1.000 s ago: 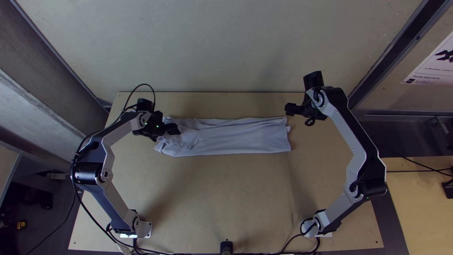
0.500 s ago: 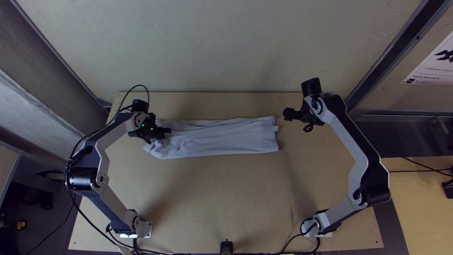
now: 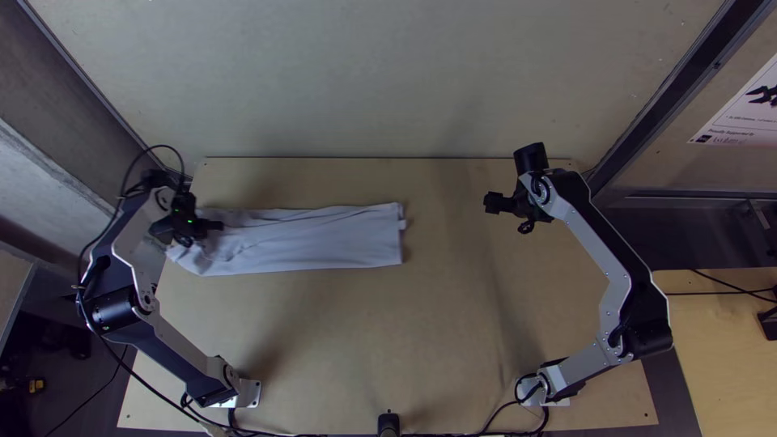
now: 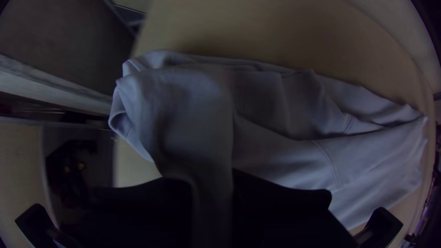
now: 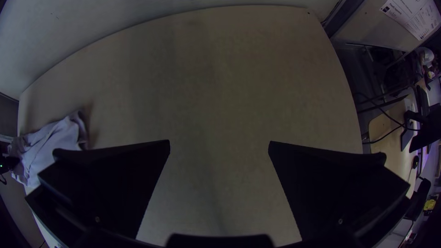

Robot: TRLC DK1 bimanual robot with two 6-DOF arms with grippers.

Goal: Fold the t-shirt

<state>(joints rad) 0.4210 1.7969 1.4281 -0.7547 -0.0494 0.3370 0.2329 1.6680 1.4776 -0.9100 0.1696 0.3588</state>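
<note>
The white t-shirt (image 3: 324,236) lies folded into a long strip across the left half of the table. My left gripper (image 3: 217,226) is over the strip's left end. In the left wrist view, my left gripper (image 4: 212,202) is shut on a raised fold of the t-shirt (image 4: 275,142), which runs up between its fingers. Well right of the cloth, my right gripper (image 3: 490,202) holds nothing. Seen from the right wrist, my right gripper (image 5: 219,143) has its fingers wide apart over bare wood, and the t-shirt (image 5: 57,140) lies off to one side.
The light wooden table (image 3: 388,340) has bare wood between the cloth and the right arm, and in front of the cloth. A pale wall (image 3: 380,81) stands behind the table's far edge. Black cables (image 3: 170,398) run beside the left arm.
My left gripper has moved left, dragging the whole t-shirt with it, so the strip's right end is now far from the right gripper. The right arm has shifted only slightly.
</note>
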